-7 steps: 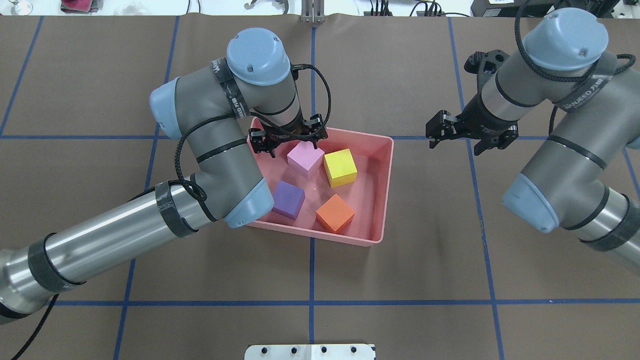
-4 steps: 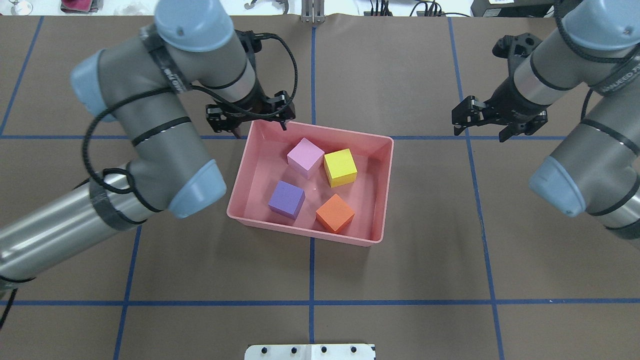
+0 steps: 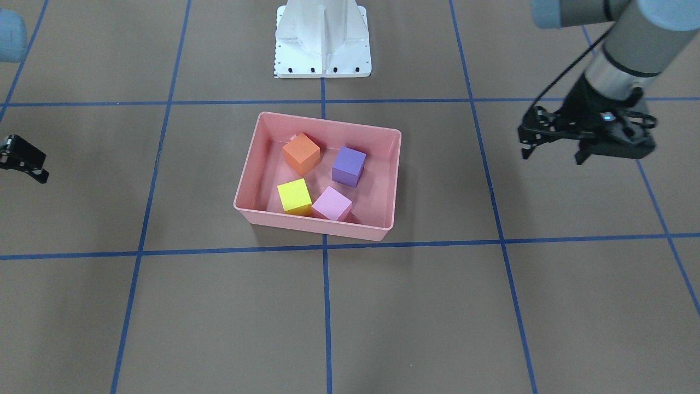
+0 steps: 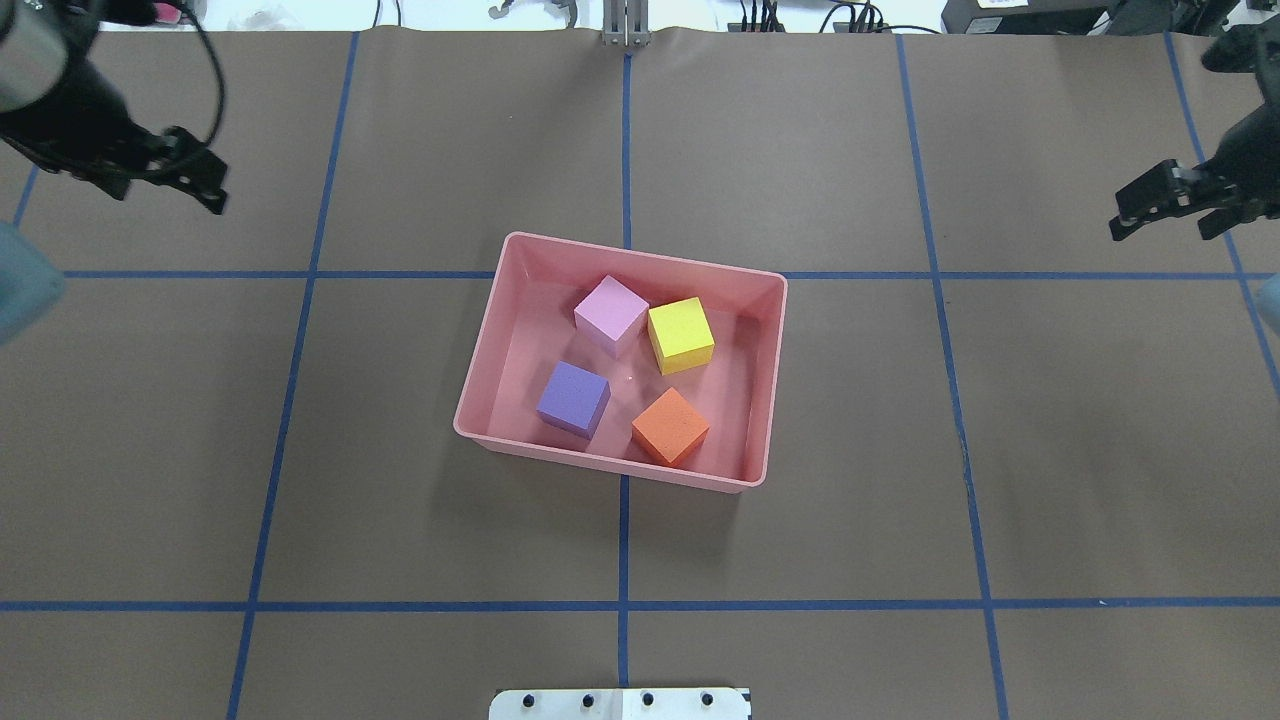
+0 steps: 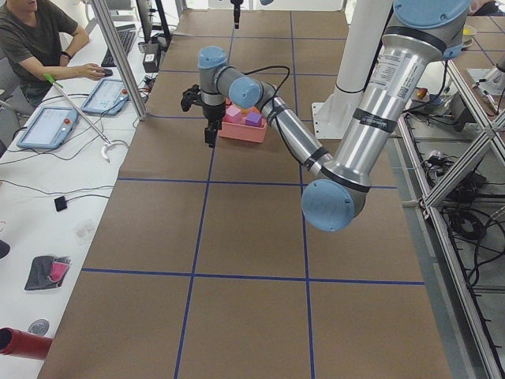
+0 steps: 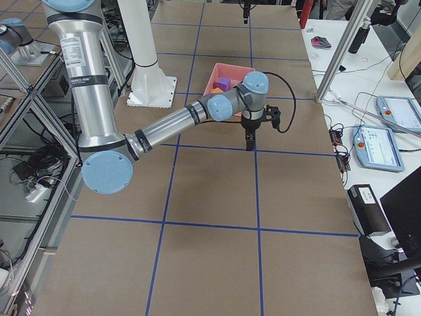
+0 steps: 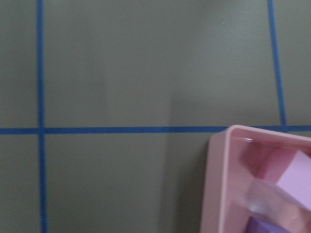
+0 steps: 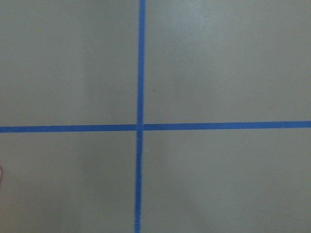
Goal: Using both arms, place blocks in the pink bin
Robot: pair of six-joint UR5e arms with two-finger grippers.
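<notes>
Blocks [image 4: 680, 335] all in the bin [image 4: 772, 400]. Left gripper [image 3: 552, 156] and right gripper [image 4: 1160, 225] both gape empty, well clear on either side.

Table [image 4: 400, 520] under me: brown, gridded with blue tape [image 4: 623, 605].
Beside that table: an operator [image 5: 35, 39], two teach pendants [image 5: 47, 126].

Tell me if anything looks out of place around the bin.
Nothing stands out: orange block, yellow block, lilac block and purple block sit flat inside the pink bin; left pincer and right pincer hang open, clear.
</notes>
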